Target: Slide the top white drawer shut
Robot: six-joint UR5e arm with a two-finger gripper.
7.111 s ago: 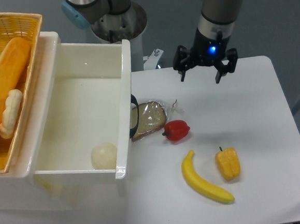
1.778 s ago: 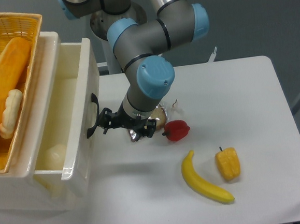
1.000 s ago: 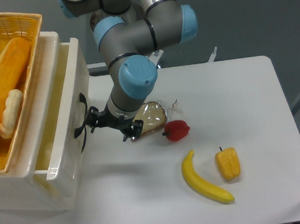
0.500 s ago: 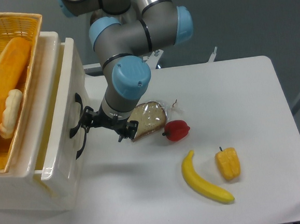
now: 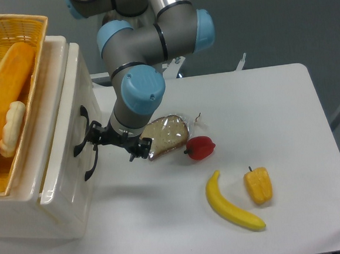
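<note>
Drawer state: the top white drawer (image 5: pixel 69 120) at frame left is nearly flush with its cabinet, front panel facing right, long axis running top to bottom. Gripper (image 5: pixel 113 142) sits against the black handle (image 5: pixel 80 131), open. Worktop (image 5: pixel 263 114) to the right is open.

white drawer (image 5: pixel 70 129), black handle (image 5: pixel 80 134), yellow banana (image 5: pixel 230 204), red pepper (image 5: pixel 200 147).
</note>
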